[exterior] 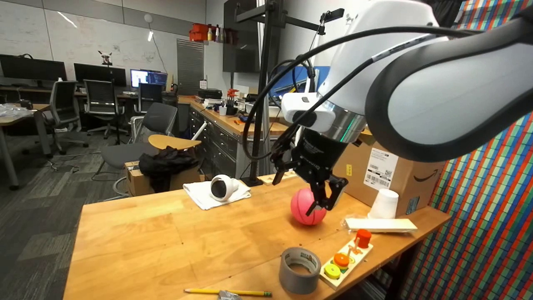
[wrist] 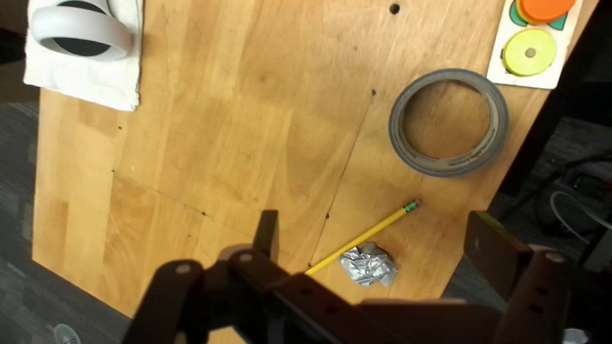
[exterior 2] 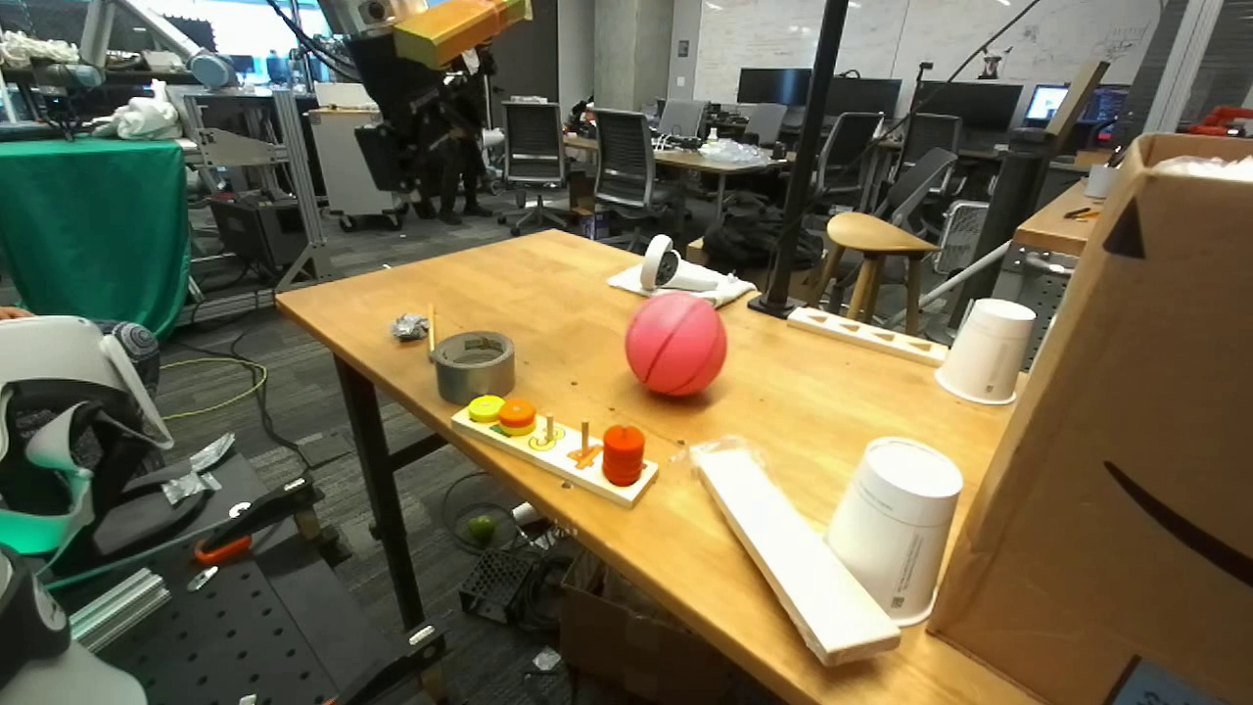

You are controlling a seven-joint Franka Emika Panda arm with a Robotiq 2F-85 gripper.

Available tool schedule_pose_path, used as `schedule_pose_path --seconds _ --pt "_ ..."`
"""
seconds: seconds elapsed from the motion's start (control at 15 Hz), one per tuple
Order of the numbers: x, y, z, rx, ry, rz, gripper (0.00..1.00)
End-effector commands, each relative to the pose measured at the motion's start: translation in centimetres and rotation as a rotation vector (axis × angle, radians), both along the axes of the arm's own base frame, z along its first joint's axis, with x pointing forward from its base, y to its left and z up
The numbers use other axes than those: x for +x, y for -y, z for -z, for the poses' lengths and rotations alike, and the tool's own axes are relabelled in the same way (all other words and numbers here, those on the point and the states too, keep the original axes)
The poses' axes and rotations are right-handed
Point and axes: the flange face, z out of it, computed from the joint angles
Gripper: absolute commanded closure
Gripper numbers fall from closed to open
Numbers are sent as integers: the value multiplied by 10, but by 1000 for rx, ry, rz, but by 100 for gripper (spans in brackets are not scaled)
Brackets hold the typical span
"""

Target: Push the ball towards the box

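The pinkish-red ball [exterior: 302,208] with dark seams rests on the wooden table; it also shows in an exterior view [exterior 2: 675,345]. The large brown cardboard box [exterior: 354,179] with a white label stands at the table's end; it also shows in an exterior view [exterior 2: 1106,421]. Two white cups stand between ball and box. My gripper [wrist: 373,229] is open and empty. It hangs high above the table [exterior 2: 406,162], well apart from the ball, though in an exterior view [exterior: 294,194] it overlaps the ball. Ball and box are out of the wrist view.
A grey tape roll [wrist: 449,122], a yellow pencil [wrist: 368,234] and crumpled foil [wrist: 368,263] lie below my gripper. A peg toy [exterior 2: 558,450], a wrapped white bar [exterior 2: 793,558], a white cup [exterior 2: 896,529] and a white device on a cloth [exterior: 225,187] are around the ball.
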Motion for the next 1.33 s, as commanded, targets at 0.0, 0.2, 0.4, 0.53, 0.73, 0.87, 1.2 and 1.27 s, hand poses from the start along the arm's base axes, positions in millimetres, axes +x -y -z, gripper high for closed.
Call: schedule_pose_path --seconds 0.0,0.2,0.4,0.53,0.73,0.87,1.2,1.27 --pt "-13 -8 8 7 -6 11 0" --pt "-15 -11 18 1 -29 14 0" --pt "-16 -10 27 -9 -47 20 0" --pt "-15 -11 31 -10 -63 23 0" --pt "-14 -11 39 -13 -82 27 0" --pt "-14 -12 44 -16 -95 27 0" --pt "-9 -16 48 -22 -86 23 0" --pt "-7 -18 46 -23 -78 20 0"
